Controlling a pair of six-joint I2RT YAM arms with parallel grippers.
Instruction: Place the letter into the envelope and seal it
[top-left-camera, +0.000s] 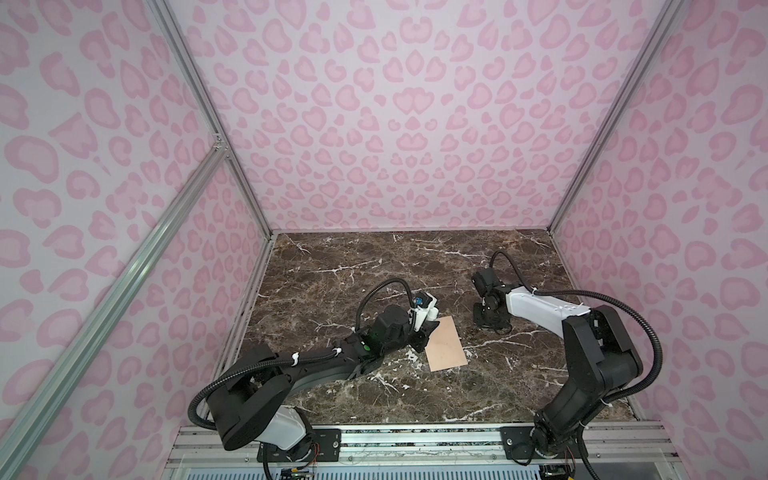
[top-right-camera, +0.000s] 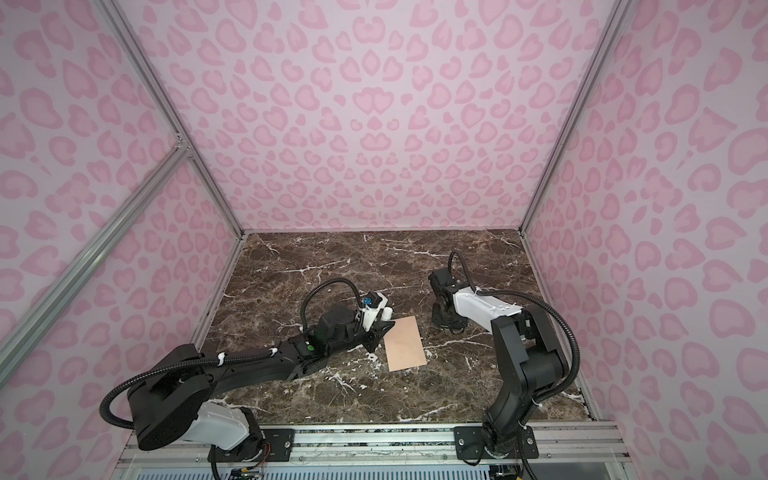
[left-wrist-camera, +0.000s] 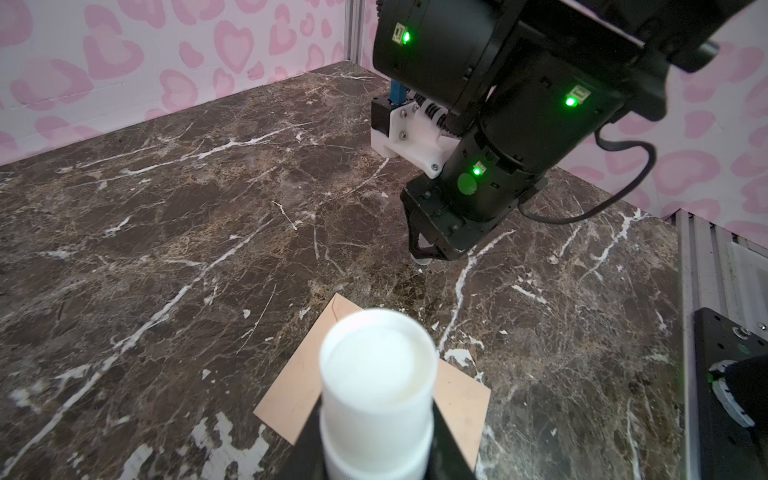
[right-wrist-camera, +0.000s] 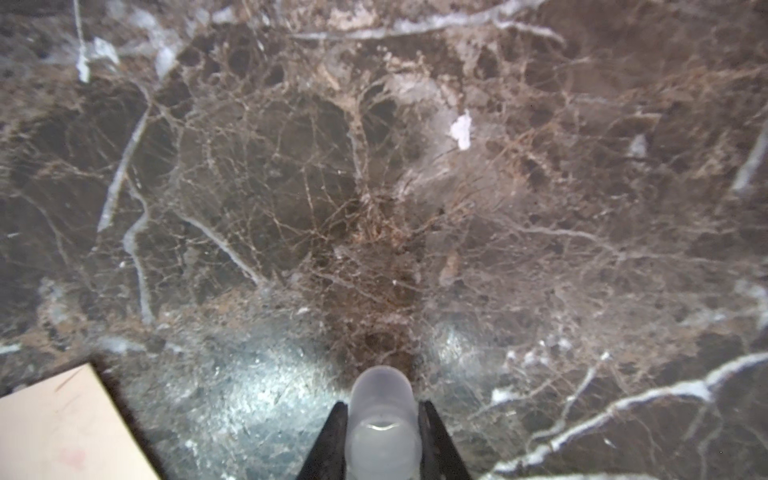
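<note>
My left gripper (left-wrist-camera: 376, 432) clamps the uncapped glue stick (left-wrist-camera: 376, 374) just left of the envelope (top-left-camera: 445, 345), which lies flat mid-table ready for gluing. My right gripper (right-wrist-camera: 383, 411) pinches its cap (right-wrist-camera: 382, 390) aside, at right. I see no letter; presumably it is inside.

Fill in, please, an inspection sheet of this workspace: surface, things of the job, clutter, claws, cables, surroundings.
Surface: dark brown marble table with white veins.
Job's things: envelope lies flat, no flap sticking out; letter not visible in any view.
Clutter: nothing seen.
Claws: left claw shut on a white glue tube, above the envelope's edge; right claw points down, shut on a translucent cap, close to the table, apart from the envelope.
Cables: a black corrugated hose loops on each arm; none lies on the envelope.
Surroundings: pink heart-print walls, aluminium frame posts, metal rail in front.
</note>
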